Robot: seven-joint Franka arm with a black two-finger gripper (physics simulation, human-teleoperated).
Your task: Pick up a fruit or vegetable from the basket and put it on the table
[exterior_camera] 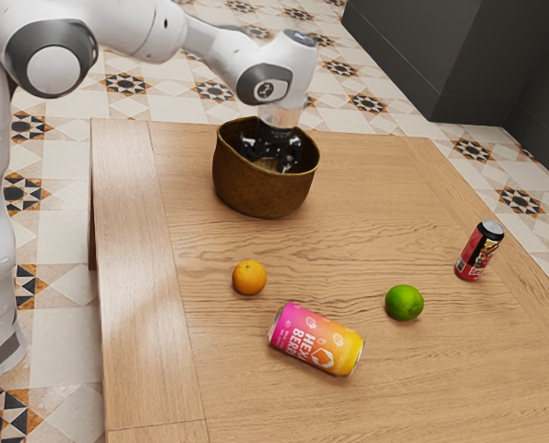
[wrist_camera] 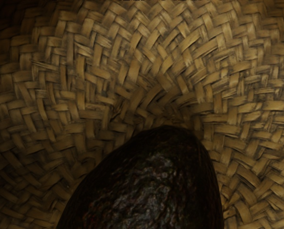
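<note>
Exterior view | 2 cans (exterior_camera: 316, 340), 1 orange (exterior_camera: 249, 277), 1 lime (exterior_camera: 404, 302) | 1 basket (exterior_camera: 260, 188), 1 avocado (wrist_camera: 151, 186) inside | jaws: can't tell

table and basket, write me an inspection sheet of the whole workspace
Surface: wooden table, grain visible
Job's things: woven basket upright on the table; dark avocado inside it
Clutter: orange and lime apart; pink-yellow can on its side; red-black can standing
Gripper: down in the basket; grip on avocado unclear
Cables: nothing seen
Surroundings: patterned tile floor, dark cabinet
</note>
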